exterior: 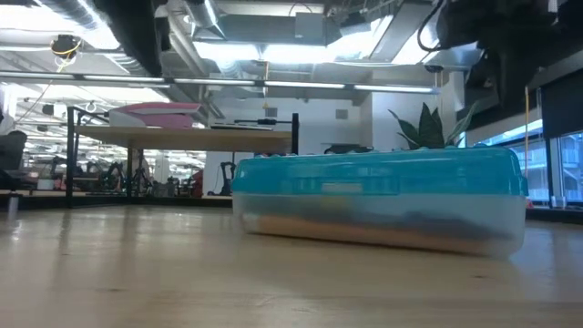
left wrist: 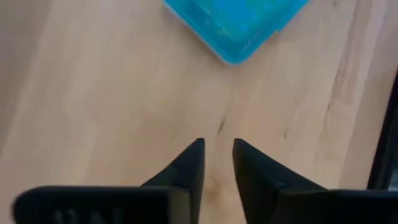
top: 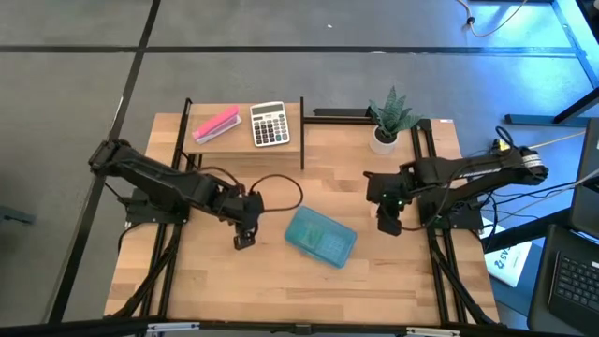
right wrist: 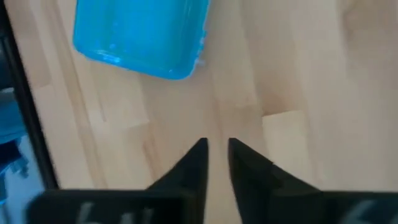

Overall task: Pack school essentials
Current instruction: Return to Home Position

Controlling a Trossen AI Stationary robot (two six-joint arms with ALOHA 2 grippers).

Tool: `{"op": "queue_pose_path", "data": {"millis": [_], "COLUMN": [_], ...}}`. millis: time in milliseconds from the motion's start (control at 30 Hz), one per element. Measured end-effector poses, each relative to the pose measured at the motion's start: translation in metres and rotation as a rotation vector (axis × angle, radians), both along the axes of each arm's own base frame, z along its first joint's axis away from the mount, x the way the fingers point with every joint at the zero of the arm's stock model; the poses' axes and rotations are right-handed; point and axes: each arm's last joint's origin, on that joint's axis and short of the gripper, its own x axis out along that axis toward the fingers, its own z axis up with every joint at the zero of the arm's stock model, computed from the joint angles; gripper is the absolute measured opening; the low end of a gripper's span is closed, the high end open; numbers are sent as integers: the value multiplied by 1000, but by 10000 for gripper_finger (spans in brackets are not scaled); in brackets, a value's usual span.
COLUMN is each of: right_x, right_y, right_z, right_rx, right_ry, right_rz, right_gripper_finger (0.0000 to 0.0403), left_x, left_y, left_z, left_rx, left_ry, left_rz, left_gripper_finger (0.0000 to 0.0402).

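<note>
A supply box (top: 320, 236) is seen lying flat near the middle of the wooden table (top: 281, 292), a little to the right. Its blue lid (exterior: 378, 170) is closed down on the clear bottom part. In the low view, something orange-brown is seen through the clear part, but what it is cannot be told. The left gripper (top: 244, 238) is held well above the bare wood just to the left of the box and is not touching it. Its two dark fingers (left wrist: 189, 165) are brought close together, with only a thin gap between the tips, and nothing is held between them. The right gripper (top: 387, 224) is held over the bare wood to the right of the box. Its fingers (right wrist: 194, 160) are also brought close together, and nothing is held. At the back of the table a small shelf (top: 239, 142) is seen, and a pink block (top: 216, 124) and a grey calculator (top: 270, 124) are laid on it side by side. A green plant (top: 390, 114) in a white pot is set to the right of the shelf.
</note>
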Motion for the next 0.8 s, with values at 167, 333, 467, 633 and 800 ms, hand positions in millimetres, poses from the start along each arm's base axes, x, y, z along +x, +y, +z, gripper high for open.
{"op": "queue_pose_path", "data": {"millis": [167,333,467,633,800], "right_x": [-9,-22,-39,-59,-76], "right_y": [-5,-7,-8,-10,-11], "right_z": [11,28,41,48,51], "right_rx": [-30,-26,-12,22,72], "right_ry": [-74,-239,-418,-648,-865], "right_rz": [3,12,12,5,20], "right_gripper_finger": [8,8,5,3,3], "left_x": [-12,-35,-57,-80,-100], "left_y": [10,17,24,32,39], "left_z": [17,27,26,20,16], "left_rx": [45,51,-2,-70,-71], "left_ry": [-80,-192,-328,-560,-738], "left_rz": [7,46,97,123,120], "left_gripper_finger": [17,7,2,1,1]}}
